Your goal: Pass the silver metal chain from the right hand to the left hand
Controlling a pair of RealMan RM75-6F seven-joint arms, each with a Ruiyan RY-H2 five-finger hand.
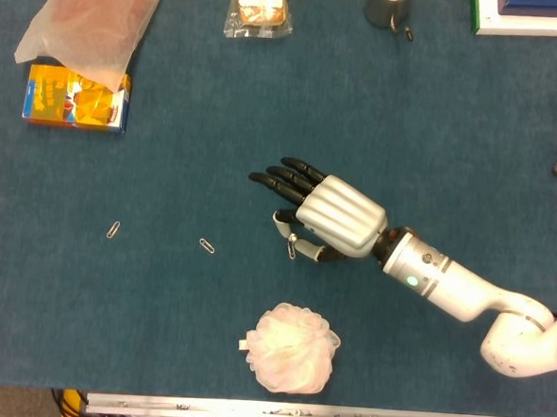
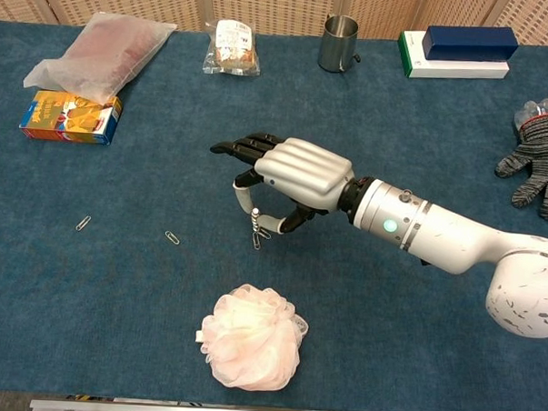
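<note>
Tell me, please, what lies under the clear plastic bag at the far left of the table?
The clear plastic bag rests partly on an orange box; the box's far end is covered, and the bag's contents are unclear.
</note>
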